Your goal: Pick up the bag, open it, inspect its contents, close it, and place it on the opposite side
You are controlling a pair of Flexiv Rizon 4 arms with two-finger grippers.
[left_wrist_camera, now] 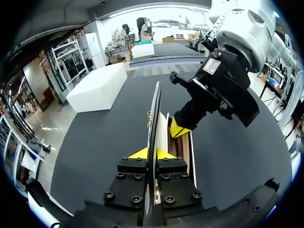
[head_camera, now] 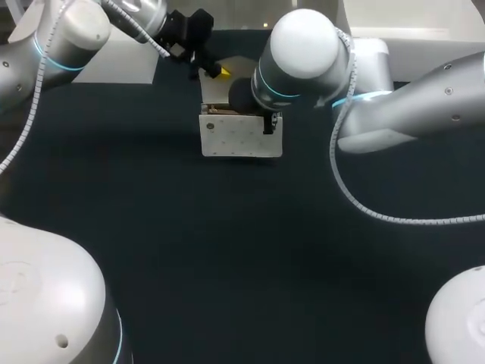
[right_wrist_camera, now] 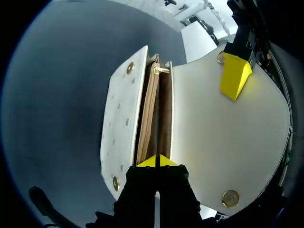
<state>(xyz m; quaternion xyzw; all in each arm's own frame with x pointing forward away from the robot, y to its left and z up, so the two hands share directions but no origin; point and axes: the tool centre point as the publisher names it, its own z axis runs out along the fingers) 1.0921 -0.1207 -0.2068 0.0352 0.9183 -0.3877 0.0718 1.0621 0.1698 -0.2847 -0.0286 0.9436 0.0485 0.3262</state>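
Bag (head_camera: 241, 136): small, white, boxy. Front panel (right_wrist_camera: 121, 118) is dotted w/ tiny studs, plus gold rivets near its corners. It stands upright at far-middle of the dark table (head_camera: 227, 250), mouth up and open. Inside is tan, split into two pockets by a thin divider; a small gold fitting sits at one end of the mouth. Flap (right_wrist_camera: 223, 137) is plain white, raised up and back off the mouth, w/ a gold snap (right_wrist_camera: 230, 198) near its edge. L gripper (left_wrist_camera: 151, 153) pinches the flap's edge btwn its yellow tips. R gripper (right_wrist_camera: 156, 161) points down into the mouth, tips pressed together on the divider. R arm (head_camera: 303, 53) hangs right over the bag in head view, hiding its far part.
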